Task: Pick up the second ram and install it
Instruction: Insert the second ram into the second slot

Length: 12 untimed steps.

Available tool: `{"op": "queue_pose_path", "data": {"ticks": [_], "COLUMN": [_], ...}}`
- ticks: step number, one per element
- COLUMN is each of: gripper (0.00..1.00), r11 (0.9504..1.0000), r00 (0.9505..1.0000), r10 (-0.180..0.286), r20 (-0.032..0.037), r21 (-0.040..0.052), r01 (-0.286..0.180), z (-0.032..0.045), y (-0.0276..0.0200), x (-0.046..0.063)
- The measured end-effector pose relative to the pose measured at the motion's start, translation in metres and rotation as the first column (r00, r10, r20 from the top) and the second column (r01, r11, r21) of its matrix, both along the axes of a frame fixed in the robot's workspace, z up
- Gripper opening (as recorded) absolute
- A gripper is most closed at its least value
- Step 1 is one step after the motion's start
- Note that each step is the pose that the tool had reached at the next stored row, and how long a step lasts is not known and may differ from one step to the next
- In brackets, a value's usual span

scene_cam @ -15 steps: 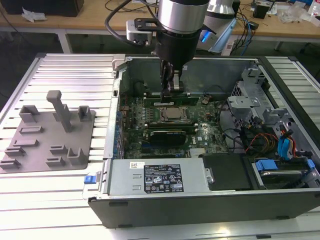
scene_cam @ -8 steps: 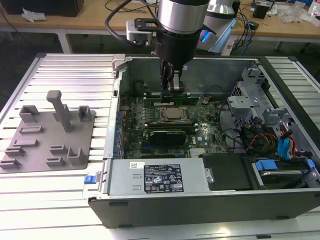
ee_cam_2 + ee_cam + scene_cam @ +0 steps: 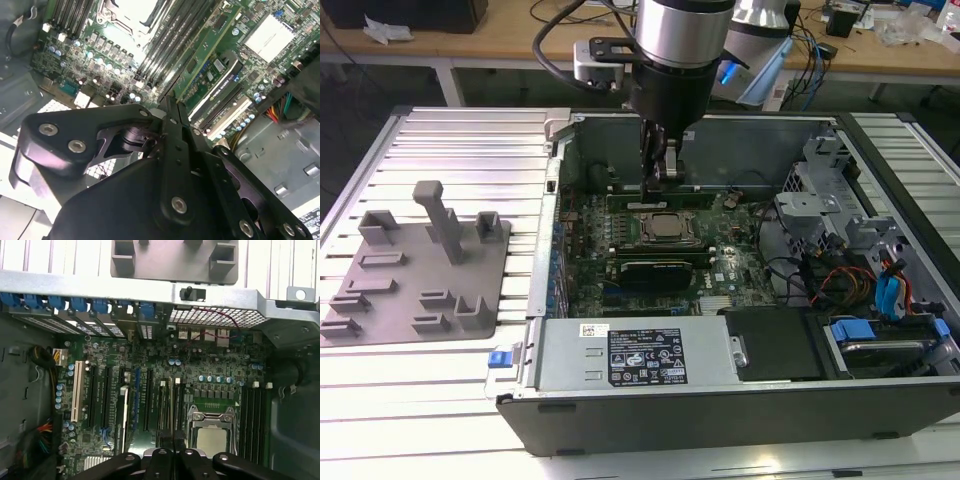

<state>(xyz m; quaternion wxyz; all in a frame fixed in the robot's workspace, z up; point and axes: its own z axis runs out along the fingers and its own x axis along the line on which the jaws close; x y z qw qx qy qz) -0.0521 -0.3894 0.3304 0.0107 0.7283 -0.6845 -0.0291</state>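
1. Nearest in the exterior view is the open computer case [image 3: 720,415], lying on its side on a slatted metal table [image 3: 450,140]. A labelled metal cover [image 3: 560,360] runs along its near edge.
2. To the exterior view's left, well apart from the case's inside, a grey fixture plate [image 3: 420,270] with upright blocks rests on the slats.
3. Deeper in the case lies the green motherboard [image 3: 740,270], with the processor socket [image 3: 666,229] near its middle.
4. Above the board, the second ram [image 3: 695,197] hangs on its long edge in the gripper's fingertips. Its long axis runs from the exterior view's left to its right, parallel to the socket's far side. It lies level, and neither end looks raised.
5. In the second wrist view the same stick [image 3: 207,55] stretches straight away from the fingertips, in line with the neighbouring slots.
6. The gripper [image 3: 665,178] points straight down over the stick's middle. Its fingers are pressed together, with only a thin seam between them [image 3: 167,100]. The tips hold the stick's upper edge.
7. Farthest back, a wooden bench [image 3: 470,45] with cables stands behind the arm.
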Motion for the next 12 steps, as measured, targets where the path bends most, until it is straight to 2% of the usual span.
{"op": "queue_pose_path", "data": {"ticks": [3,6,12], "gripper": [0.09,0.09,0.09], "r11": [1.0000,1.0000,1.0000], "r00": [1.0000,1.0000,1.0000], "r10": [-0.003,-0.007,-0.010], "r20": [0.0001,0.0001,-0.0001], "r21": [0.0001,0.0003,-0.0001], "r01": [0.003,0.007,0.010], "z": [-0.0053,-0.0143,-0.0274], "y": [0.0050,0.0108,0.0162], "x": [0.000,0.000,0.000]}}
